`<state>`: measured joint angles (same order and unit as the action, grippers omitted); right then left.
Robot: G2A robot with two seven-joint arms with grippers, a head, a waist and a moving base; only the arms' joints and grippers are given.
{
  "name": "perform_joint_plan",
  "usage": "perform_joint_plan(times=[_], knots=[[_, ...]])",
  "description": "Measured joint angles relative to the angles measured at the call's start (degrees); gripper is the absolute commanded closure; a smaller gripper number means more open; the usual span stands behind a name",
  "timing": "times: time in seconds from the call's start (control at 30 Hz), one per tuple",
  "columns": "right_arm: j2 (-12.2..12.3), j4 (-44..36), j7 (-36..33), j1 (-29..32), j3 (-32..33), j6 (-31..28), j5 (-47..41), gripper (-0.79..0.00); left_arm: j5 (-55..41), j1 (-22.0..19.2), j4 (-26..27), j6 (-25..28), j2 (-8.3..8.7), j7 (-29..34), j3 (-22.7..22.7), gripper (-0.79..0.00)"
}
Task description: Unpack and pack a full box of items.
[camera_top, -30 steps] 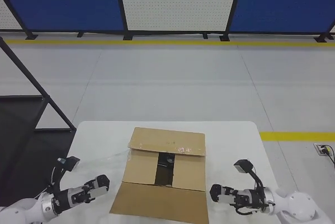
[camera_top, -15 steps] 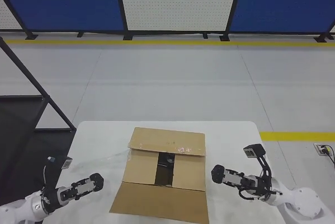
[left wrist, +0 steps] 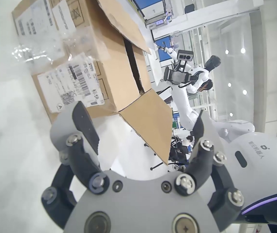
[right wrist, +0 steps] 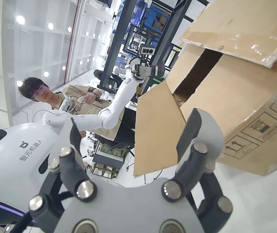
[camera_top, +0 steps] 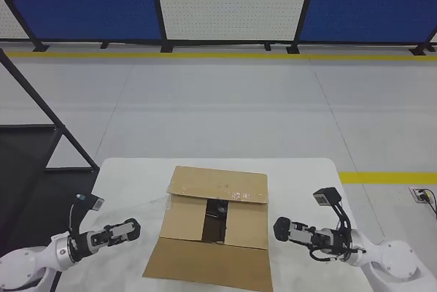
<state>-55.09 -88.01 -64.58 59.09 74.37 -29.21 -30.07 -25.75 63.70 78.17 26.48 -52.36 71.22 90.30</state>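
A cardboard box (camera_top: 246,219) sits in the middle of the white counter (camera_top: 130,179), closer to the robot's edge than to the far one. Its far flap (camera_top: 218,182) is raised and leans forward, over the far part of the box's opening. Its near flap (camera_top: 207,264) is folded outward and slopes toward the robot. The two side flaps (camera_top: 183,217) are folded inward over the top, and a narrow dark gap (camera_top: 215,219) runs between them. Something dark lies inside the box under that gap, but I cannot tell what it is. White labels (left wrist: 68,83) and a patch of crinkled clear film are stuck on the box's left wall. The box's right wall bears printed handling marks (right wrist: 250,134).

The left pincer (camera_top: 130,231) hangs low over the counter to the left of the box, apart from it and pointing toward its left wall. Its two dark-padded fingers are spread wide with nothing between them. The right pincer (camera_top: 280,228) is on the right of the box, near the right wall but not touching it, and points toward that wall. Its fingers are also spread wide and grip nothing. Each pincer sits level with the near half of the box, close to the corner where the near flap hinges.
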Motion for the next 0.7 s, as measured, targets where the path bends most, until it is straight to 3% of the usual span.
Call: perform_joint_plan(times=[0.33, 0.7], knots=[[0.01, -0.29, -0.03, 0.16, 0.03, 0.06, 0.30, -0.785, -0.24, 0.14, 0.02, -0.65, -0.10, -1.26, -0.15, -0.785], [0.09, -3.18, -0.30, 1.69, 0.69, -0.76, 0.18, -0.785, 2.60, -4.26, 0.41, -1.49, -0.92, -3.65, -6.89, -0.785]])
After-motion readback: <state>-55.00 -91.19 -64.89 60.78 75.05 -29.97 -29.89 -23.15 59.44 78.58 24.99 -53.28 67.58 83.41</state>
